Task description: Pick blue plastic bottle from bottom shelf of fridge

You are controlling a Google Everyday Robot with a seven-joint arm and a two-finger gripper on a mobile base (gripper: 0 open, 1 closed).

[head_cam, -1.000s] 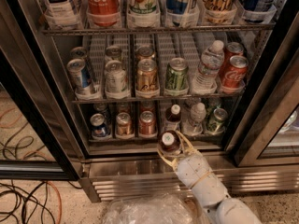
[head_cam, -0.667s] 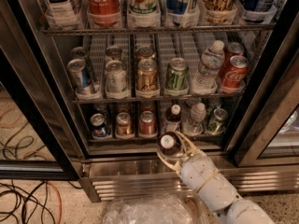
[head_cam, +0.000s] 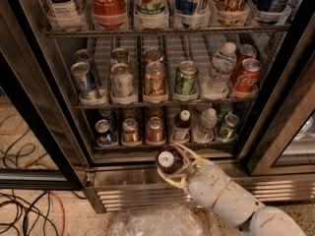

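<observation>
My gripper [head_cam: 170, 165] is shut on the blue plastic bottle [head_cam: 166, 159], a small dark-bodied bottle with a white cap bearing a green mark. It holds the bottle just in front of and below the front edge of the bottom shelf [head_cam: 138, 146], outside the fridge [head_cam: 128, 193]. My white arm [head_cam: 221, 193] comes in from the lower right. A similar dark bottle [head_cam: 183, 125] still stands on the bottom shelf behind the gripper.
The bottom shelf also holds cans [head_cam: 130, 131] and a clear water bottle [head_cam: 207, 122]. Black door frames stand at the left [head_cam: 34, 132] and the right [head_cam: 275, 117]. Cables [head_cam: 24, 213] lie on the floor at the left. Crumpled clear plastic [head_cam: 157, 222] lies below the gripper.
The gripper has drawn the bottle left and up, farther out of the fridge and toward the camera.
</observation>
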